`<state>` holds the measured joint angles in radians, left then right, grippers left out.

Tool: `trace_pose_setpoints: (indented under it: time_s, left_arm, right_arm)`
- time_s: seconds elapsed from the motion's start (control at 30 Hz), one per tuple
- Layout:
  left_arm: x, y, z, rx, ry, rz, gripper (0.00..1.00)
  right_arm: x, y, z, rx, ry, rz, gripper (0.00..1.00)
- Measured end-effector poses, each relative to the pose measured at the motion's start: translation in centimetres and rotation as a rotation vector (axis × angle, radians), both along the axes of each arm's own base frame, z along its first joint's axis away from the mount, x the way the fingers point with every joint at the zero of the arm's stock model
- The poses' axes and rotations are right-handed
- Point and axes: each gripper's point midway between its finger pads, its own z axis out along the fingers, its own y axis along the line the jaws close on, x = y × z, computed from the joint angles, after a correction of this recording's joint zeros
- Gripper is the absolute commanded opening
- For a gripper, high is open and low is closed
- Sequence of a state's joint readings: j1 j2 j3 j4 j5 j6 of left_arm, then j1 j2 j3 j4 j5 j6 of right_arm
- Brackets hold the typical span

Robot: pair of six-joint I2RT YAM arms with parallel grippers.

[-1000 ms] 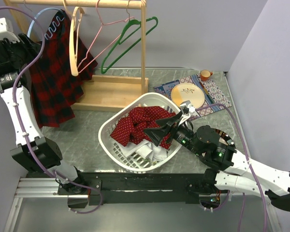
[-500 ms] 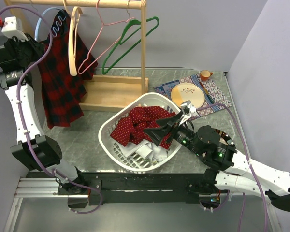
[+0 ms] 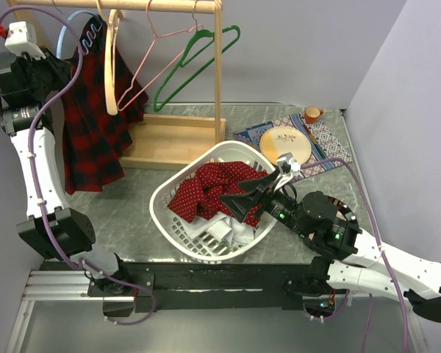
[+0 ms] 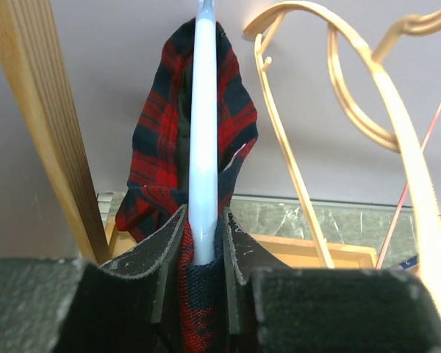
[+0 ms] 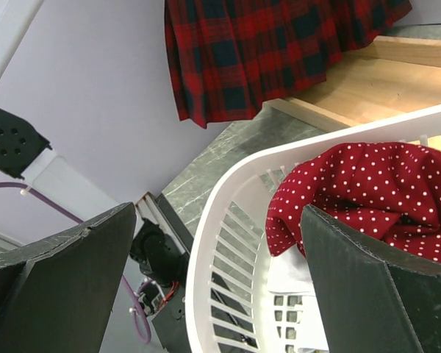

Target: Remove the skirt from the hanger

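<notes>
2 pincers, 2 different states. Left pincer [image 4: 203, 243]: clamped on blue hanger [image 4: 203, 132] and on cloth of skirt [image 3: 95, 132] draped there, up at wooden rack [image 3: 218, 73]. Right pincer [image 5: 219, 220]: spread wide above basket [image 3: 162, 213]. Probably steadying hanger now; right pincer staying over basket.

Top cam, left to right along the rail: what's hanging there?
plaid skirt → tan hanger → pink hanger → green hanger
</notes>
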<state>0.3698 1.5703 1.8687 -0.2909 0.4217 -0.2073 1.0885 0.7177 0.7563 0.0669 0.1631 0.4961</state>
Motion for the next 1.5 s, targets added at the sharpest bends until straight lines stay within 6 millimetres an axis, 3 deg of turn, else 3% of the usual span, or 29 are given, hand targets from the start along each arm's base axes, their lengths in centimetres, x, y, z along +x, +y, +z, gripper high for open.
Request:
trace_pose_setpoints:
  time_s: [0.63,1.0,1.5]
  left_arm:
    - [-2.6,-3.4,3.7,-0.001,-0.108,-0.027,0.01]
    - [-4.2,-2.7,4.4,0.02,-0.112,0.052,0.01]
    - [-13.8,-2.2,1.2,0.039,-0.008,0.232,0.01]
  right_arm:
    - [-0.5,-0.8,1.1,0.037,-0.014,0.004,1.0]
    - [-0.9,-1.2,1.8,0.062,-0.019,0.011,1.0]
    - [-1.0,-1.5,0.0,-0.01,0.023,0.009,1.0]
